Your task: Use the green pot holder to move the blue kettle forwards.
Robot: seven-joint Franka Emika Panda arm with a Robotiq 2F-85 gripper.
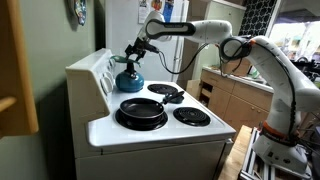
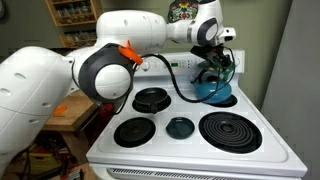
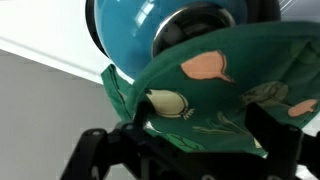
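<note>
A floppy green flower-printed cloth pot holder (image 3: 215, 95), between the open jaws of the black pincer (image 3: 185, 145), drapes against the glossy blue round kettle (image 3: 130, 30) at frame top; the forward move seemingly remains.

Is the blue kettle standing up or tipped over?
Standing up: in both exterior views the blue kettle is level, base down, at the back of the stove.
</note>
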